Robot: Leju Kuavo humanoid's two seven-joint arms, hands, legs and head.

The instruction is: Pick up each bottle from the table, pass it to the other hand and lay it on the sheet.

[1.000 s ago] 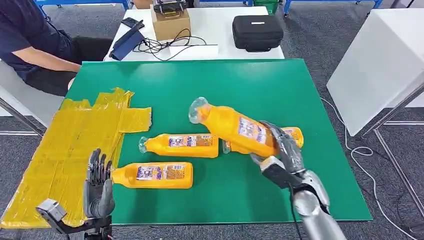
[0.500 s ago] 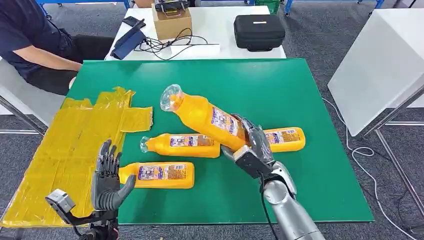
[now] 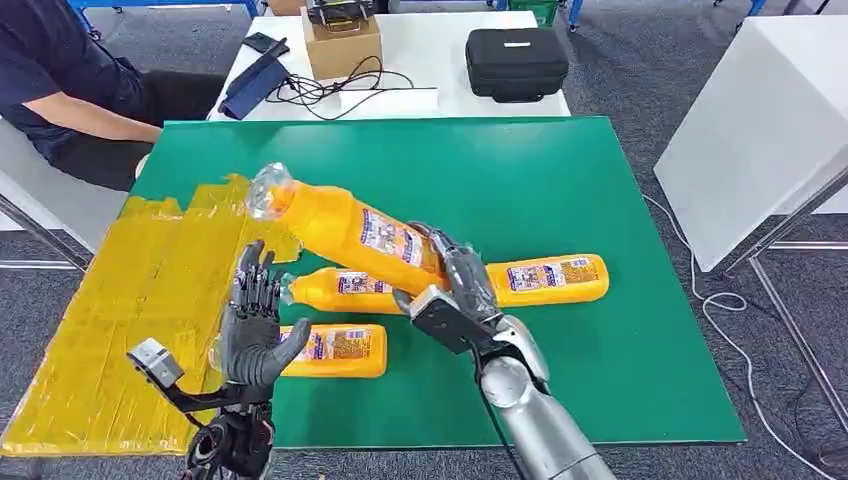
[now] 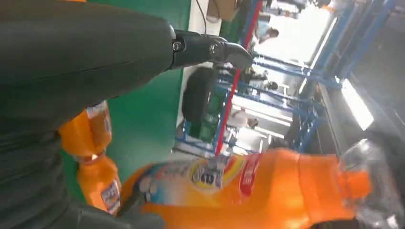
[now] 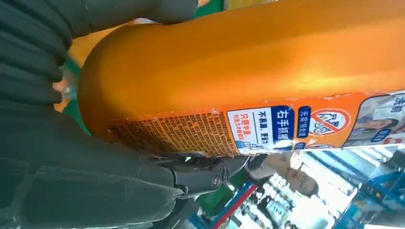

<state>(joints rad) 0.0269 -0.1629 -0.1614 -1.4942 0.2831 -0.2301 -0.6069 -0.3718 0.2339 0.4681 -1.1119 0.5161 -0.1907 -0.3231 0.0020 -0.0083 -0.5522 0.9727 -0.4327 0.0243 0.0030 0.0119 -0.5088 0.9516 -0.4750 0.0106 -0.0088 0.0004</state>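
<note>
Grey carpet floor, white table behind, blue shelving.

A lab or workshop: grey carpet, a white bench at the frame's top with cables, a black case, blue metal racks.

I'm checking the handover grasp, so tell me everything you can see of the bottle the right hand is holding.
The held bottle is orange plastic with a printed blue, red and white label and a clear wrap over its cap. The right hand grips its base end, holding it off the green table, tilted, with its cap end raised toward the yellow sheet. The left hand is raised with fingers spread just below the neck, apart from it. Nothing else touches it.
</note>
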